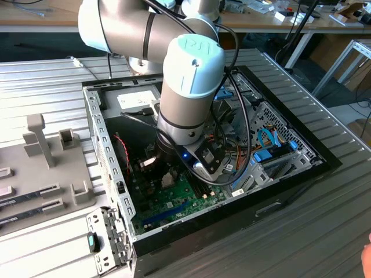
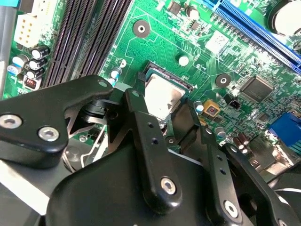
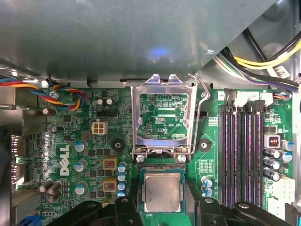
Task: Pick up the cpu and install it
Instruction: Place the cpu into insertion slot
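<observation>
Computer case (image 1: 95, 124) on worktop (image 1: 324, 231) held green motherboard (image 3: 70, 141) | cpu (image 3: 162, 192) at open socket (image 3: 162, 168), beside raised cover plate (image 3: 136, 117): square, silvery top, green rim | claw (image 3: 163, 203) right over cpu, grip not tellable.

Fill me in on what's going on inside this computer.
The robot arm reaches into the open computer case. Its gripper sits low over the motherboard, straddling the cpu at the socket. The socket's metal retention frame is swung up and open. Whether the cpu is fully seated cannot be told.
</observation>
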